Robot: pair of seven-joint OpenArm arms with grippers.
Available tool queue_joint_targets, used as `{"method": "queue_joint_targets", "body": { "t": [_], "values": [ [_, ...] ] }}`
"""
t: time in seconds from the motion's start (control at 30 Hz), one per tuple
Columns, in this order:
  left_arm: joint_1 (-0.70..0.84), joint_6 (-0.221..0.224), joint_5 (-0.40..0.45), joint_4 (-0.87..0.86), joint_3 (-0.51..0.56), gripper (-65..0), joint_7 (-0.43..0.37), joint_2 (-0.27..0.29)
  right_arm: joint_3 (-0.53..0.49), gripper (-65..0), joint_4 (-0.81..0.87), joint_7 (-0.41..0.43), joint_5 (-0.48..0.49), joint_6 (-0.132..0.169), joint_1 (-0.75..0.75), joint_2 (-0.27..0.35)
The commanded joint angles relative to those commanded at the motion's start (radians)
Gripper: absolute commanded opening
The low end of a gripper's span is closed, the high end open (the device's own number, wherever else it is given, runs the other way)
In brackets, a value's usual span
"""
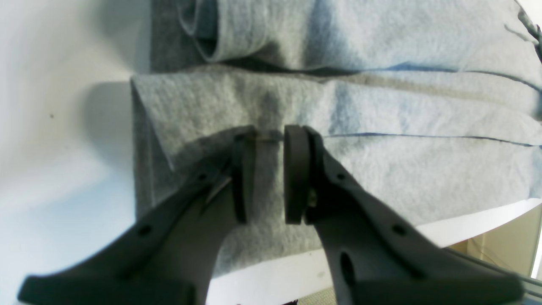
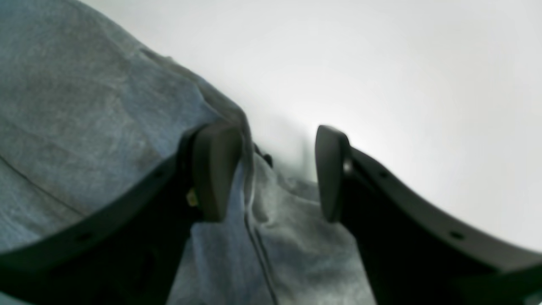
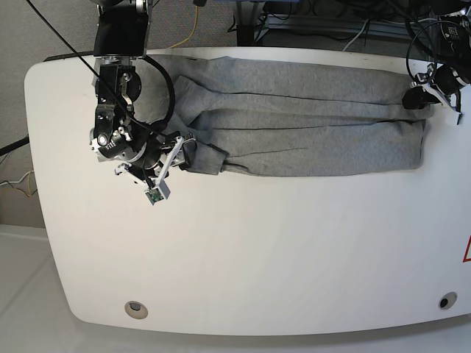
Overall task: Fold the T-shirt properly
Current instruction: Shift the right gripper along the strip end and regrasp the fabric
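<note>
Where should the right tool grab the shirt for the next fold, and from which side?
Likely the bunched end of the shirt on the base view's left. The cloth there humps up into a ridge, so it offers something to pinch, where the flat middle doesn't. Come from the bare table side: the right tool is open with the ridge already beside one finger.

white table (image 3: 243, 250), cables (image 3: 309, 18) behind

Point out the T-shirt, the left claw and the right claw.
T-shirt (image 3: 309, 140): base view, middle of the grey cloth.
Left claw (image 1: 269, 173): left wrist view, gap between fingertips.
Right claw (image 2: 275, 173): right wrist view, gap between fingertips.
</note>
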Motion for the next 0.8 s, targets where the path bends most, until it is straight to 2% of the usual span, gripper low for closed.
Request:
{"method": "queue_joint_targets", "body": {
  "t": [0.53,0.8],
  "values": [
    [0.0,0.0,0.0,0.0,0.0,-54.1,0.0,0.002,0.0,-35.1,0.0,0.0,-0.009,0.0,-0.008,-0.048],
    [0.0,0.0,0.0,-0.002,0.0,-54.1,0.0,0.002,-0.069,-35.3,0.0,0.0,-0.011,-0.005,-0.008,-0.044]
  ]
}}
